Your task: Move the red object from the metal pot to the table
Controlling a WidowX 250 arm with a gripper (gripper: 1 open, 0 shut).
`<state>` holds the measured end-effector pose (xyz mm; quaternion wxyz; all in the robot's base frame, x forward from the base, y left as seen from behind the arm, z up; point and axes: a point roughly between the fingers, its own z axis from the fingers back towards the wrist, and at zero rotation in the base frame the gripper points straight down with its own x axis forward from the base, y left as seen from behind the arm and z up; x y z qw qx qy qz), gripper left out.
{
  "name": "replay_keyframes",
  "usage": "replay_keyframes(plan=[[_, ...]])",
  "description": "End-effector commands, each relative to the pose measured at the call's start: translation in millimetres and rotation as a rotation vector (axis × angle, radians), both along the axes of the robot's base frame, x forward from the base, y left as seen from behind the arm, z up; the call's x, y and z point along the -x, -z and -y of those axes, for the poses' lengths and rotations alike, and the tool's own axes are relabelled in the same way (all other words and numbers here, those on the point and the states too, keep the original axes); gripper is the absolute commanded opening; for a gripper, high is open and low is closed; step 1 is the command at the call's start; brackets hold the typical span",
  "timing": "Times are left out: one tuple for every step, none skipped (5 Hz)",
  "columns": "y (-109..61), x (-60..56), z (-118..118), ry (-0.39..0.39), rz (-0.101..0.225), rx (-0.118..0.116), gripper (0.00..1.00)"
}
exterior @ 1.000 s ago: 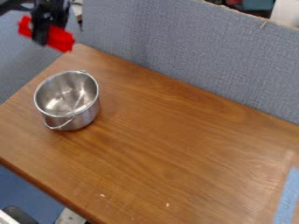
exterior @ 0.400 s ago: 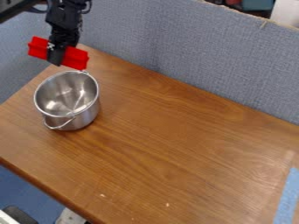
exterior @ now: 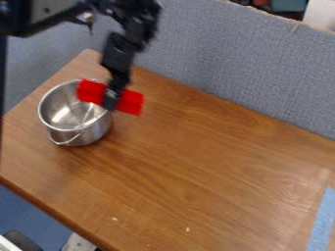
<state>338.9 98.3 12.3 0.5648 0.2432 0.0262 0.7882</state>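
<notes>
The red object (exterior: 110, 97), a small bright red block, hangs in my gripper (exterior: 116, 95), whose black fingers are shut on its middle. It is held just above the right rim of the metal pot (exterior: 72, 114), a shiny steel pot standing at the left of the brown wooden table (exterior: 210, 167). The pot's inside looks empty. My arm reaches down from the upper left, and the block's ends stick out on both sides of the fingers.
A grey-blue fabric wall (exterior: 236, 59) runs behind the table. The table has a light blue strip at the far right, and its front edge runs along the lower left. A thin wire handle hangs at the pot's front.
My gripper has carried the red block right and down, from above the table's far left corner to just over the pot's right rim. The pot has stayed put.
</notes>
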Motion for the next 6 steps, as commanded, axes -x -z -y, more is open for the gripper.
replay_keyframes(plan=[[8.0,1.2,10,-0.164,0.043,-0.018,0.00],[1.1,-0.1,-27,-0.257,0.037,0.011,0.00],[5.6,-5.9,-67,-0.310,0.045,0.032,0.00],[-10.6,8.8,-79,-0.557,0.059,0.037,1.00],[0.5,-9.0,-50,-0.471,0.066,0.035,0.00],[-12.7,5.4,-32,-0.426,0.076,0.036,1.00]])
